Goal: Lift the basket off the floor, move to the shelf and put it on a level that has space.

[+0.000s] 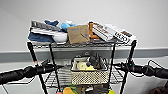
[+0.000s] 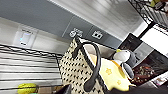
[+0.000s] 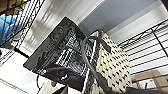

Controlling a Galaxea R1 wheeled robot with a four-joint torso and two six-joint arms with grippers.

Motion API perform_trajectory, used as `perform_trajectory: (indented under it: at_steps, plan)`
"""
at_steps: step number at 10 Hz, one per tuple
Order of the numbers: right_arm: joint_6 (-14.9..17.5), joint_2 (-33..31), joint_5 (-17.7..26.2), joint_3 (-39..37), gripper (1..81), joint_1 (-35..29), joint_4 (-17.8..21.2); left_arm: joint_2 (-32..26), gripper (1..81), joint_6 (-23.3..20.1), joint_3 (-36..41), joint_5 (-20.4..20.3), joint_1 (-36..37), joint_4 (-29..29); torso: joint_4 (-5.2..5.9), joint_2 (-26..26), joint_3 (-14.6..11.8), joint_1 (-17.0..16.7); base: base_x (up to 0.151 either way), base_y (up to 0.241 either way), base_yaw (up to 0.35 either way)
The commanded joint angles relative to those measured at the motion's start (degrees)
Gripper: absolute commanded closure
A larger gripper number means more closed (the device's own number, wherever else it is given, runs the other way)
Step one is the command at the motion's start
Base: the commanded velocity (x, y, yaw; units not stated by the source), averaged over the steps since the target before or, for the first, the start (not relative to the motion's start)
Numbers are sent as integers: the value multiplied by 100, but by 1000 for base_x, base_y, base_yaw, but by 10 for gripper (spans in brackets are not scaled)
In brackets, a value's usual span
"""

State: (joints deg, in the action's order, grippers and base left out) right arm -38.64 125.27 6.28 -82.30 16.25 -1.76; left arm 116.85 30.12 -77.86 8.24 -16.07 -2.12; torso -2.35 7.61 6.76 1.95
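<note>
Two black pincers, left [image 1: 58, 66] and right [image 1: 115, 65], both open, were flanking the cream perforated basket [image 1: 89, 75] judged set on the grey wire-grid level [image 1: 53, 77]; release was called for.

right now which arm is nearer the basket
Left, narrowly. The left arm ends a short gap from the basket on its left side; the right arm ends slightly farther off on its right side.

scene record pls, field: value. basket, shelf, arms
basket: cream, perforated sides, dark loop handles, on the shelf's second tier
basket contents: yellow cloth, grey and white soft item
shelf: black-posted wire rack against the wall
top tier: boxes, blue cloth, brown cardboard box
tier below the basket: colourful toys
arms: one on each side of the basket
gripper state: both open
</note>
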Motion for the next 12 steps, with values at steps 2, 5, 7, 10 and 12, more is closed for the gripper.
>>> perform_trajectory:
  at_steps: [2,5,7,10,12]
  plan:
    - [-64,-1018,-364,1312,10,-433,-9,-827,10,2,841,-455,135,-69,0,0,0,0,0,0,0]
    - [-266,-1572,-373,1885,10,-39,35,-1302,10,37,1430,-446,-418,27,0,2,-2,-2,0,0,0]
    - [-460,-1748,-329,1894,10,418,52,-1567,10,240,1765,-437,-902,89,0,2,-4,-5,0,0,0]
    - [-460,-1959,-31,1964,10,945,61,-1875,10,582,1985,-262,-1612,98,0,6,-11,-9,0,0,0]
    - [-451,-1968,-4,1938,10,1385,-44,-1849,10,557,1907,-270,-2281,19,0,9,-15,-11,0,0,0]
